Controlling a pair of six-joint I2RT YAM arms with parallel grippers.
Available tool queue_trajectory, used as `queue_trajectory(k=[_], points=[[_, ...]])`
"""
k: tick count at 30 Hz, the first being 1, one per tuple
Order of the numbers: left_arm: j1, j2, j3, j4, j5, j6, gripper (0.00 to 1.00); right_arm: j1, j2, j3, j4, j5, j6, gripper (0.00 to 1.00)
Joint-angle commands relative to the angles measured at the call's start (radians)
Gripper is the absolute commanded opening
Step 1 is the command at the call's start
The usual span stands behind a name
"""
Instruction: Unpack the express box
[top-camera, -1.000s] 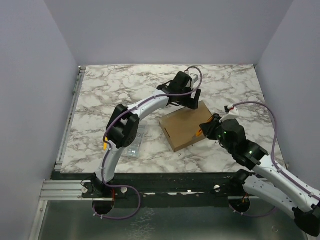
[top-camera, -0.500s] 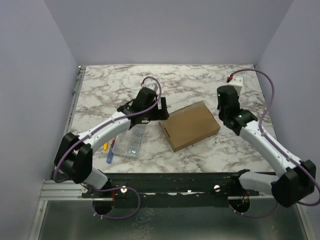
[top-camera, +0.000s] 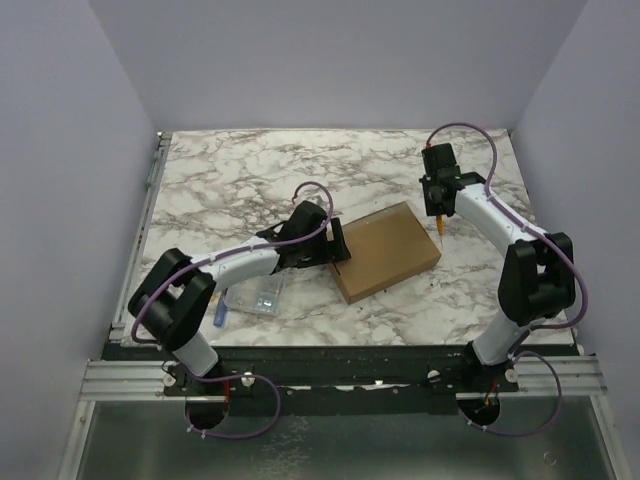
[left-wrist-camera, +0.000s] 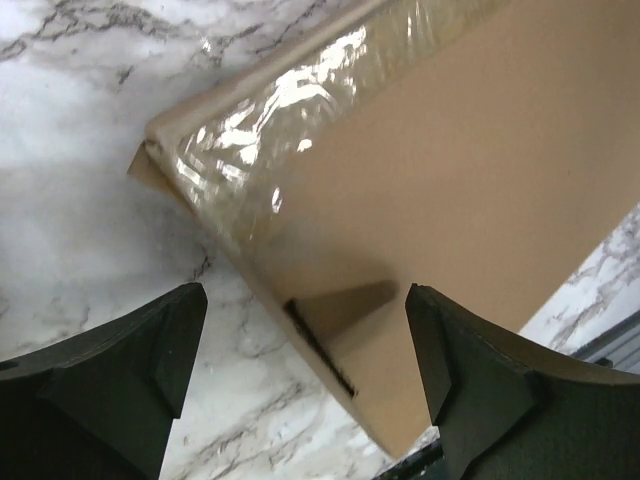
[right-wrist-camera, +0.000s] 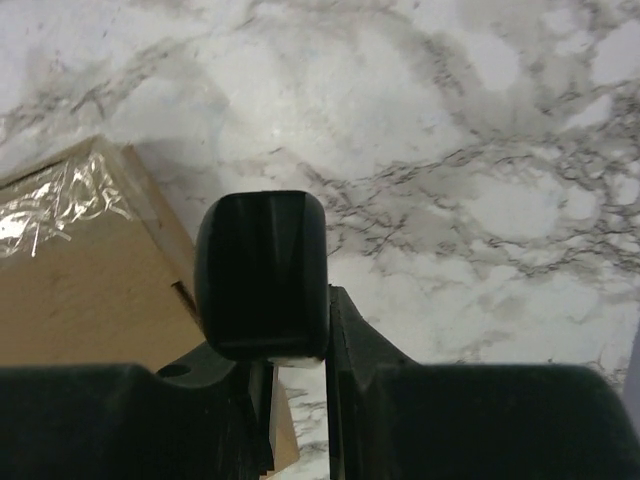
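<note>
The brown cardboard express box (top-camera: 385, 250) lies flat and closed in the middle of the marble table. My left gripper (top-camera: 338, 247) is open at the box's left edge. In the left wrist view the left gripper (left-wrist-camera: 305, 300) has its jaws wide apart on either side of the box (left-wrist-camera: 450, 170) edge, where a tab slot and clear tape show. My right gripper (top-camera: 440, 212) hovers just past the box's far right corner. It is shut on a black-handled tool (right-wrist-camera: 262, 275) with an orange tip (top-camera: 441, 227). The right wrist view shows the box corner (right-wrist-camera: 80, 270) at left.
A clear organizer case (top-camera: 258, 292) of small parts lies left of the box, partly under the left arm. A blue pen (top-camera: 219, 315) lies beside it. Purple walls enclose the table on three sides. A metal rail (top-camera: 140, 240) runs along the left edge.
The left gripper came from the box's far side round to its left edge and lowered. The right arm swung from the box's near right side out to its far right corner.
</note>
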Motion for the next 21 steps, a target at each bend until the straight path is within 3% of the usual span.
queue_trajectory(k=[1, 6, 12, 18, 21], points=[[0.016, 0.105, 0.11, 0.043, 0.016, 0.016, 0.9, -0.003, 0.029, 0.018, -0.112, -0.191, 0.011, 0.0], [0.032, 0.245, 0.278, 0.004, 0.021, 0.091, 0.93, -0.003, -0.038, -0.077, -0.084, -0.341, 0.068, 0.0], [0.071, 0.473, 0.601, -0.1, 0.023, 0.231, 0.93, 0.027, -0.273, -0.305, 0.044, -0.518, 0.229, 0.0], [0.082, 0.76, 1.07, -0.209, 0.095, 0.398, 0.93, 0.144, -0.477, -0.47, 0.182, -0.543, 0.455, 0.0], [0.082, 0.862, 1.345, -0.416, -0.027, 0.525, 0.94, 0.164, -0.549, -0.495, 0.199, -0.516, 0.486, 0.0]])
